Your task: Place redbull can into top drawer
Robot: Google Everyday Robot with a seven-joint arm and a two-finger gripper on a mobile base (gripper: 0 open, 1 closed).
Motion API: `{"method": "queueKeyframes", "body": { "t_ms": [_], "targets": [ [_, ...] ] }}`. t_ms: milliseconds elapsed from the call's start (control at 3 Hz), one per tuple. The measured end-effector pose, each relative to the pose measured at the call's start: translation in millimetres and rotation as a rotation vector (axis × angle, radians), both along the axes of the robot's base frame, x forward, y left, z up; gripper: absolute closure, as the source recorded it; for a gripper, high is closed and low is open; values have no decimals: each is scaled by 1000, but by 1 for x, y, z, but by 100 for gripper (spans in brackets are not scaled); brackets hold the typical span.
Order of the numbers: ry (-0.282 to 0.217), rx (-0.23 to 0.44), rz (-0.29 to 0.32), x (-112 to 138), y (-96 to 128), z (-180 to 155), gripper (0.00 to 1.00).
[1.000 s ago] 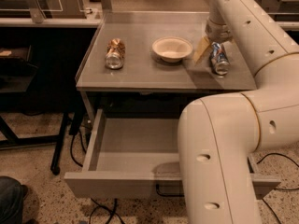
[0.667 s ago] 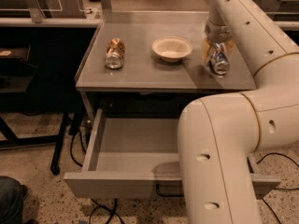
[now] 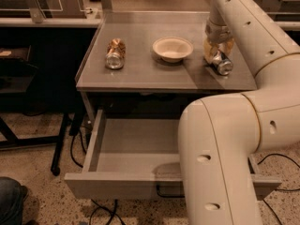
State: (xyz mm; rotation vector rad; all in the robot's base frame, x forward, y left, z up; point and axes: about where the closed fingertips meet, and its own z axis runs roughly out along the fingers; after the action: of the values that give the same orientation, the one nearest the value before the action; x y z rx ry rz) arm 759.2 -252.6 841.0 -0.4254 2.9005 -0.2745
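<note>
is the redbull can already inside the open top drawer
No, the redbull can lies on the tabletop right of the bowl, with the gripper's fingers around it.

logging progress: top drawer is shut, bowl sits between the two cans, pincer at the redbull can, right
Not quite: the camera view shows the top drawer open. The bowl does sit between the brown-gold can and the redbull can, with the pincer at the latter.

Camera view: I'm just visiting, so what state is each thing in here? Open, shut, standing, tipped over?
drawer: pulled open, visible part bare.
blue-and-silver can: lying on its side on the tabletop, not in the drawer yet.
brown-gold can: lying on its side.
bowl: upright, looks empty.
gripper: lowered right at the blue-and-silver can.
</note>
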Motion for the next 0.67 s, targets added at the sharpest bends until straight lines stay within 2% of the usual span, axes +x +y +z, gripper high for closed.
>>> {"method": "queueKeyframes", "body": {
  "t_ms": [333,667],
  "targets": [
    [-41,44,62,1,4,12,100],
    [-76,89,129,-7,6,29,100]
  ]
}}
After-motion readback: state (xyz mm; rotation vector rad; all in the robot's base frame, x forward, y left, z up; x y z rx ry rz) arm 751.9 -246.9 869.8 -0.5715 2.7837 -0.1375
